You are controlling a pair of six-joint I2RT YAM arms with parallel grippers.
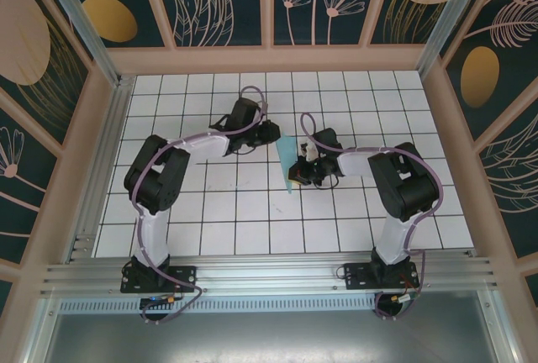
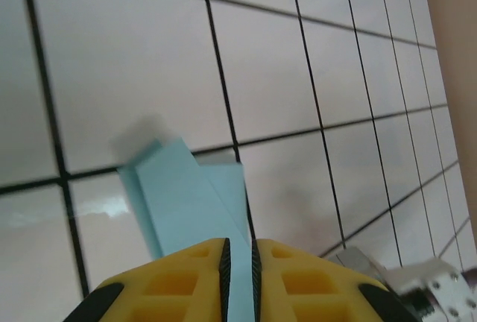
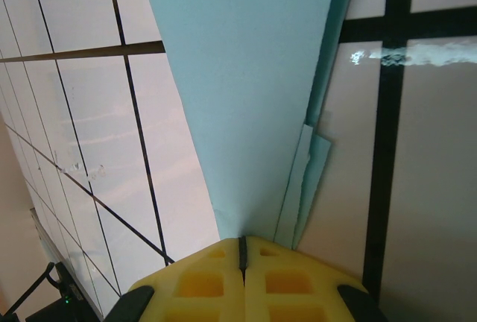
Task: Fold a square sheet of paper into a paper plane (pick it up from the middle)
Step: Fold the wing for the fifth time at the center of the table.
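Top external view: we hold the slim, pointed light teal-blue paper plane (image 1: 287, 161) over the white gridded table (image 1: 210, 212). Our left gripper (image 2: 238, 255) moves near one end, part open, and our right gripper (image 3: 242, 246) clamps the other tight, probably to keep the crease taut.

I find open counter (image 1: 218, 228) along the near rows. Left claw (image 1: 271, 134), right claw (image 1: 297, 170) and paper plane (image 1: 286, 157) block the centre.

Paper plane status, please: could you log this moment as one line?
left hand: part open near paper plane | right hand: shut on paper plane
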